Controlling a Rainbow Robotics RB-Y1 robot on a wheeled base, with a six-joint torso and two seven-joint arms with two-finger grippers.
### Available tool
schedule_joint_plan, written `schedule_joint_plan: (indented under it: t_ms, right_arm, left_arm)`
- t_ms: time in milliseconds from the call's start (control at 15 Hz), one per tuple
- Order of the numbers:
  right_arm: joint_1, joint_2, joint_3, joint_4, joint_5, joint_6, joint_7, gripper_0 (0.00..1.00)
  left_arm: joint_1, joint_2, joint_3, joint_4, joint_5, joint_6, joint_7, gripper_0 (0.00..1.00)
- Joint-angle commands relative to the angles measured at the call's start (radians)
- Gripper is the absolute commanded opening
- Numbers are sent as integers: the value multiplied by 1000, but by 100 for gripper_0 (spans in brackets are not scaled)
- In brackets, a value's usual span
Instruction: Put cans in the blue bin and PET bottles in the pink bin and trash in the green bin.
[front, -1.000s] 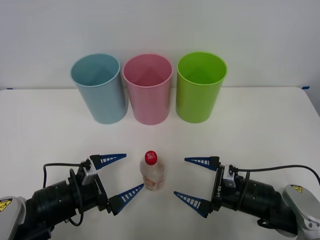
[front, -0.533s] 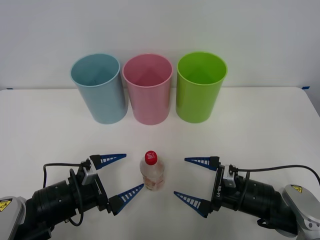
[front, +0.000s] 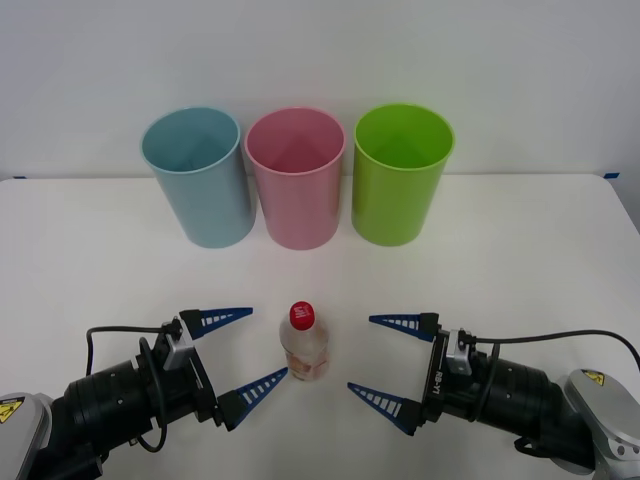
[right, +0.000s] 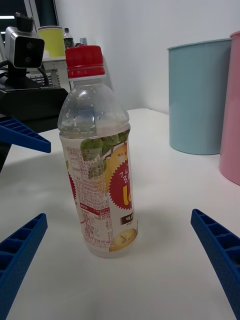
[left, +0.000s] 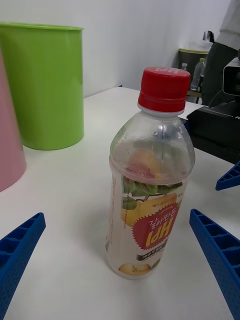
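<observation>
Three bins stand in a row near the far edge of the counter (front: 80, 260): the blue bin (front: 197, 180), the pink bin (front: 296, 180) and the green bin (front: 400, 175), all upright and looking empty. One PET bottle (front: 303, 343) with a red cap stands upright near the front edge, well apart from the bins. The left gripper (front: 232, 362) is just beside the bottle on one side, the right gripper (front: 395, 360) near it on the other side. Both have their fingers wide apart and hold nothing.

I think the risk is that the bottle falls. It is light and narrow, so if one finger touches it before the other, it can tip over and roll on the counter. If both arms reach at once, their fingers may also collide. After a grasp, a careless release could send it into a neighbour of the pink bin.
</observation>
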Motion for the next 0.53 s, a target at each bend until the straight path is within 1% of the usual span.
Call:
schedule_joint_plan:
  t_ms: [67,533]
  right_arm:
    - [0,0,0,0,0,0,0,100]
    - [0,0,0,0,0,0,0,100]
  left_arm:
    - [0,0,0,0,0,0,0,100]
    - [0,0,0,0,0,0,0,100]
